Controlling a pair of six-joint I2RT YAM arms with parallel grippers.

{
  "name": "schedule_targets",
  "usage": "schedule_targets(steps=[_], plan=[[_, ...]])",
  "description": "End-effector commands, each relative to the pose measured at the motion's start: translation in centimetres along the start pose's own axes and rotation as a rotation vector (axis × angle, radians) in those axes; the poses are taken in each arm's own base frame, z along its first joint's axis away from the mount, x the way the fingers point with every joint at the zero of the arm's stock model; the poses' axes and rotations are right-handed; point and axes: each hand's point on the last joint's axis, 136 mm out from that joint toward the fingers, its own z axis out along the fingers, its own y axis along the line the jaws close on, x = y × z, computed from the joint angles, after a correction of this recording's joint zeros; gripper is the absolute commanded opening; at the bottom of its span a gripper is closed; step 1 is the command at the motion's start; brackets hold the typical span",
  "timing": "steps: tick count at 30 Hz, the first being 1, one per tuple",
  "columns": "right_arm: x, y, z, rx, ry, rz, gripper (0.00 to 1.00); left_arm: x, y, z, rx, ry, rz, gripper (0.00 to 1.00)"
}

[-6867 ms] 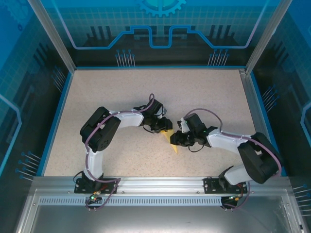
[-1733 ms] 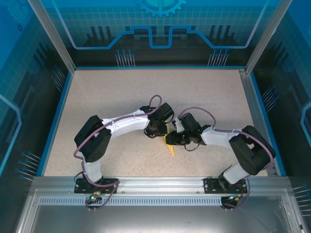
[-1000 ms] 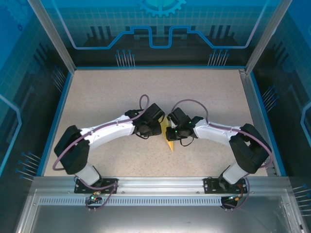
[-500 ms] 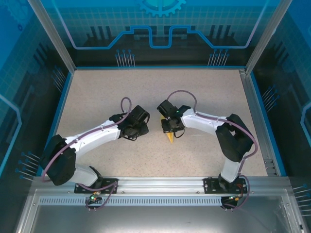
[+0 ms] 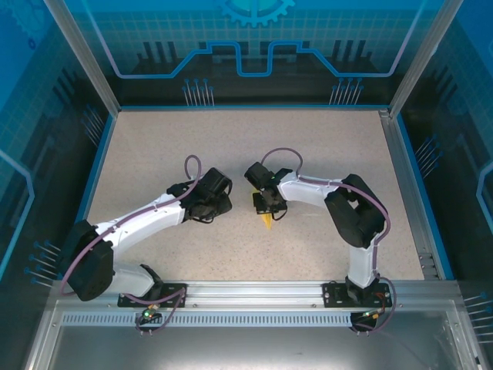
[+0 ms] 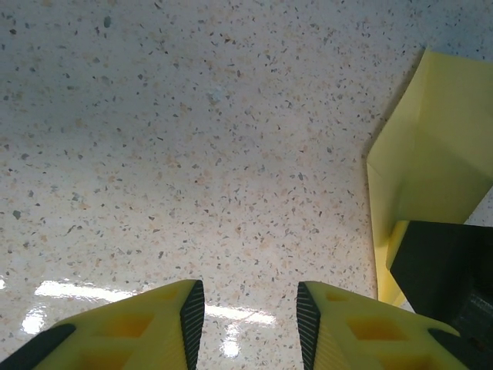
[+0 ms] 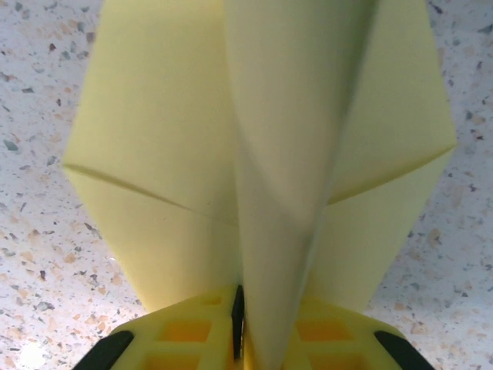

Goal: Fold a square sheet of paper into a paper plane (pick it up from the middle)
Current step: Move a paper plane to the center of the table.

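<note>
On the left of the overhead view I see the left arm (image 5: pixel 146 223) stretched low across the speckled beige tabletop (image 5: pixel 169 146), with the left gripper (image 5: pixel 214 202) near the middle of the table. On its wrist camera the left gripper (image 6: pixel 248 312) stands open: its 2 yellow fingers (image 6: pixel 146 327) have a clear gap between them, bare tabletop shows through that gap, and nothing is held. Just to the right of it in that view lies the pale-yellow folded paper plane (image 6: pixel 435 146), apart from the left fingers, with a black part of the other gripper (image 6: pixel 443 270) pressed against its near edge. From above, the paper plane (image 5: pixel 266 221) sits near the table's centre, between the 2 arms, and only a bit of its far end and its pointed yellow tip show, the tip aimed toward the near edge from under the right gripper (image 5: pixel 267 204). On the right wrist camera the paper plane (image 7: pixel 192 154) shows a raised centre fold with 1 flap spread to each side, the flaps over the tabletop. The right gripper (image 7: pixel 239 327) is closed on that centre fold: its yellow fingers (image 7: pixel 185 331) stand almost together, with the fold running down into the narrow slit between them. I cannot tell whether the flaps touch the table. Further right, the right arm (image 5: pixel 354 216) bends back to its base at the near edge.
</note>
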Motion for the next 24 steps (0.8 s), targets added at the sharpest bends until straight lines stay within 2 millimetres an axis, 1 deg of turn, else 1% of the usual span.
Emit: schedule_targets(steps=[1,7,9,12,21,24], plan=[[0.6,-0.1,0.9,0.005,0.029,0.016,0.19,-0.5,0.7,-0.3,-0.010,-0.030,-0.035,0.41],[0.7,0.3,1.3,-0.001,0.040,0.011,0.24,-0.7,0.7,-0.5,-0.010,-0.033,-0.030,0.41],[0.8,0.4,1.6,-0.003,0.052,0.008,0.28,-0.6,0.7,-0.4,-0.009,-0.031,-0.033,0.41],[1.0,0.3,1.9,0.008,0.056,0.004,0.31,-0.6,0.4,-0.5,0.006,-0.026,-0.033,0.41],[1.5,-0.3,3.2,0.063,0.095,0.013,0.33,-0.5,1.5,-0.6,0.007,-0.033,-0.044,0.42],[1.3,0.0,3.0,0.062,0.095,0.014,0.32,-0.7,1.5,-0.7,0.010,-0.033,-0.046,0.42]])
